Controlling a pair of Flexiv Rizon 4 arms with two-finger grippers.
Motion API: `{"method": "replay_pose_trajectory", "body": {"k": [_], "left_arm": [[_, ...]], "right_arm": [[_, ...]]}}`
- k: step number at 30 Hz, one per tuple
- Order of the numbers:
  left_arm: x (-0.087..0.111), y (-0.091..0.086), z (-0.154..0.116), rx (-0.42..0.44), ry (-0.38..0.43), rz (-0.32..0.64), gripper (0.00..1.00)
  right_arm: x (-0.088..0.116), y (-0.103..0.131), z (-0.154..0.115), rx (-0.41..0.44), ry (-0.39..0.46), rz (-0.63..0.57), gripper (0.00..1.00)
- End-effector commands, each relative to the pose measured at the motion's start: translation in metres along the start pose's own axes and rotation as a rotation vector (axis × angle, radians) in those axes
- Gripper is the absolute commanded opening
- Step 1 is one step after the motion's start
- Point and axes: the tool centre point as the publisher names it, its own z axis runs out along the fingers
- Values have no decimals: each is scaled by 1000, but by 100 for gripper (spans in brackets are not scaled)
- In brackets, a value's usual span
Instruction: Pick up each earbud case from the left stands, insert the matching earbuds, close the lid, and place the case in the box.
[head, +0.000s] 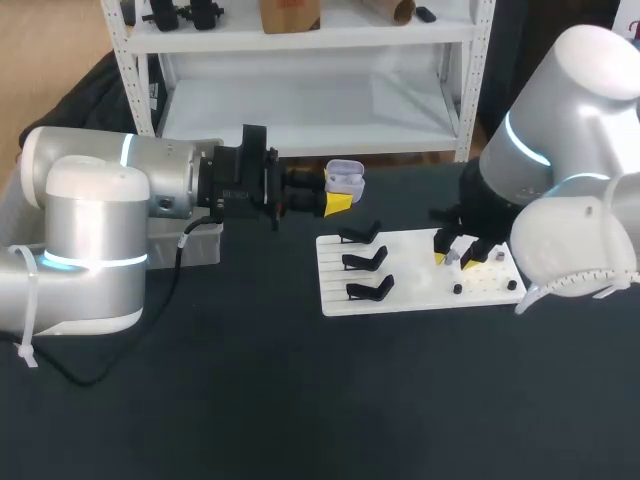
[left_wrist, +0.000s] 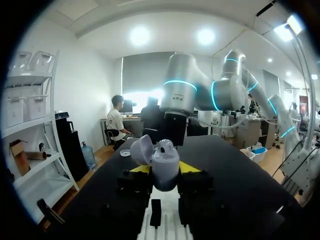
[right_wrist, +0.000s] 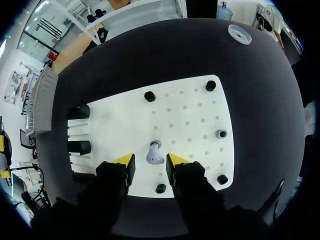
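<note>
My left gripper (head: 338, 196) is held well above the dark table (head: 250, 400), just behind the white board (head: 410, 292), and it is clamped on the pale earbud case (head: 346, 178): in the left wrist view the two yellow tips press on the earbud case (left_wrist: 166, 163) from either side, so the left gripper (left_wrist: 165, 168) stands about as wide as the case body. The case is upright with its lid (left_wrist: 141, 149) swung open to one side; I cannot tell for sure what sits in its wells. The three black stands (head: 365, 260) at the left end of the board are all bare. My right gripper (head: 455, 254) hangs low over the right end of the board, among the small black pegs (right_wrist: 149, 96). In the right wrist view the right gripper (right_wrist: 150, 160) is parted, and a single pale earbud (right_wrist: 155, 152) lies on the board (right_wrist: 185, 115) between the yellow tips, with a sliver of white showing on each side, so the fingers are not gripping it. A pale box (head: 200, 243) sits on the table beneath my left arm, partly hidden by it
</note>
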Motion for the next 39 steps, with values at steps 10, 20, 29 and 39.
{"method": "replay_pose_trajectory", "body": {"k": [10, 20, 29, 39], "left_arm": [[0, -1, 0, -5, -2, 1, 0], [0, -1, 0, -5, -2, 1, 0], [0, -1, 0, -5, -2, 1, 0], [0, -1, 0, -5, -2, 1, 0]], "right_arm": [[1, -3, -2, 6, 3, 4, 31], [2, -1, -1, 5, 5, 8, 26], [1, -1, 1, 13, 5, 14, 0], [2, 0, -7, 26, 11, 10, 0]]}}
